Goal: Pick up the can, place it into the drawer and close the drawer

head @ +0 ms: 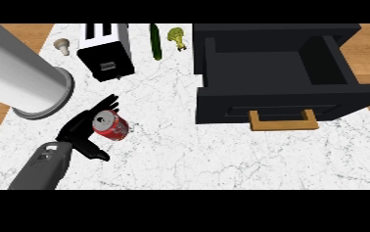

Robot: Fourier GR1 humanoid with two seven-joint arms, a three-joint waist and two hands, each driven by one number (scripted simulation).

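**One light can, to be held round its side**

My left hand (80,129) is open round the red can (112,127), fingers on one side of its wall and thumb on the other, with its silver top tilted toward me. The can is well to the left of the open black drawer (274,106), about level with the drawer's wooden handle (283,121). I judge it light and stiff but thin-walled and slick, so it may dent or slide. Mid-wall, clear of the rims, seems the best hold.
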